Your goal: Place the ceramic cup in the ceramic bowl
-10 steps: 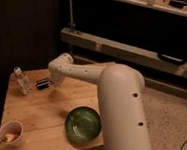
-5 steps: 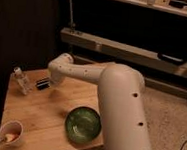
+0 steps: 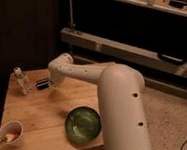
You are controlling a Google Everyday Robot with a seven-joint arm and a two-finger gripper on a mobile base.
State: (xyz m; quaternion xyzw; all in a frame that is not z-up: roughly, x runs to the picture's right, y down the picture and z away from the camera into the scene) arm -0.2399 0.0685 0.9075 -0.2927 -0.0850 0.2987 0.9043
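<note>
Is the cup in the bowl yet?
Out. The cup stands on the table at its near corner, apart from the empty green bowl; the gripper is beside the bottle at the far side.

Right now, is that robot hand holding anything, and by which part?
Nothing, it seems: the gripper hangs beside the small clear bottle, apart from it; the ceramic cup sits far off, untouched.

my gripper [image 3: 42, 83] sits low over the far side of a wooden table [image 3: 48, 112]. the room is dim, with a dark wall [image 3: 21, 27] behind, a long pale rail [image 3: 120, 48] and a speckled floor [image 3: 173, 110].
</note>
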